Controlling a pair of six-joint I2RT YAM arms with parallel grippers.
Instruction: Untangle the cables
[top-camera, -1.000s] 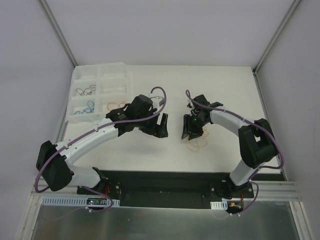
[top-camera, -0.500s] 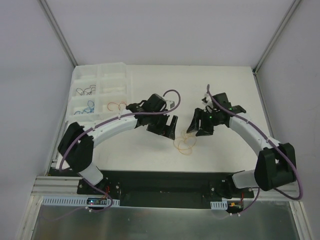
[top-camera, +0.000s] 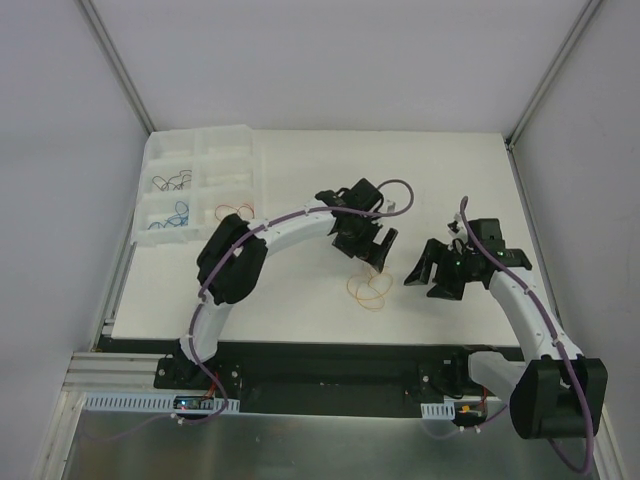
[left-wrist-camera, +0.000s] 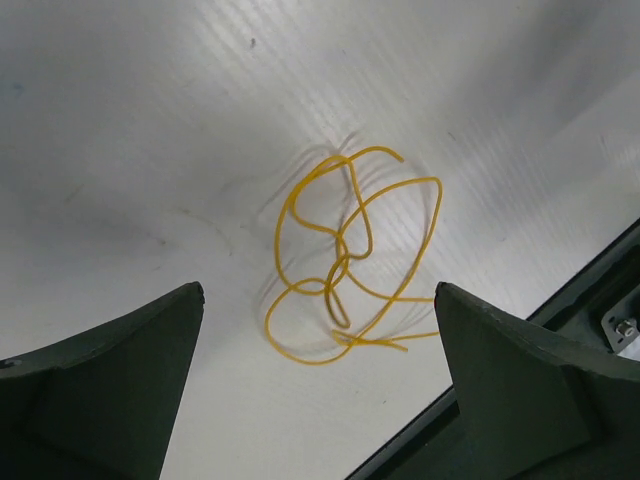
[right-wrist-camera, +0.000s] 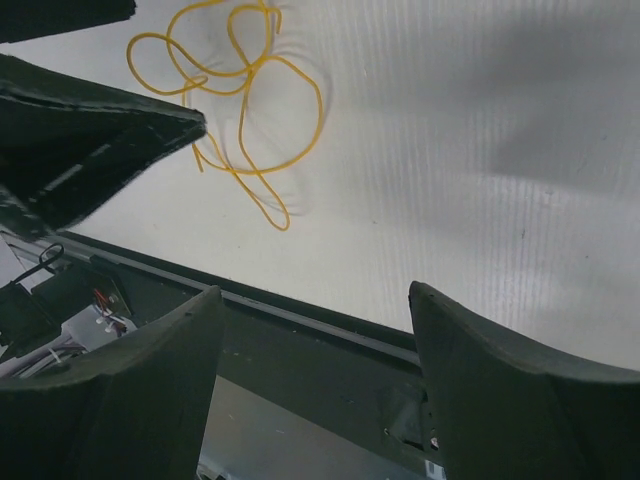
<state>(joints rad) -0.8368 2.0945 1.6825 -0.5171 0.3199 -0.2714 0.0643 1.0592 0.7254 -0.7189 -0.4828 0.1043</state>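
One thin yellow cable lies loose on the white table in several overlapping loops. In the left wrist view the yellow cable lies just ahead of my open, empty left gripper, which hovers over it. In the top view the left gripper is just behind the cable. My right gripper is open and empty, to the right of the cable and apart from it. In the right wrist view the cable is at the upper left, far from the right gripper. Other cables lie in the tray.
A clear compartment tray stands at the back left, holding a dark cable, a blue cable and an orange-red cable. The black base rail runs along the near table edge. A left finger shows in the right wrist view.
The left arm has stretched right until its gripper is over the yellow cable. The right gripper has pulled back right and toward the near edge. The cable shifted left early on, then lay still.
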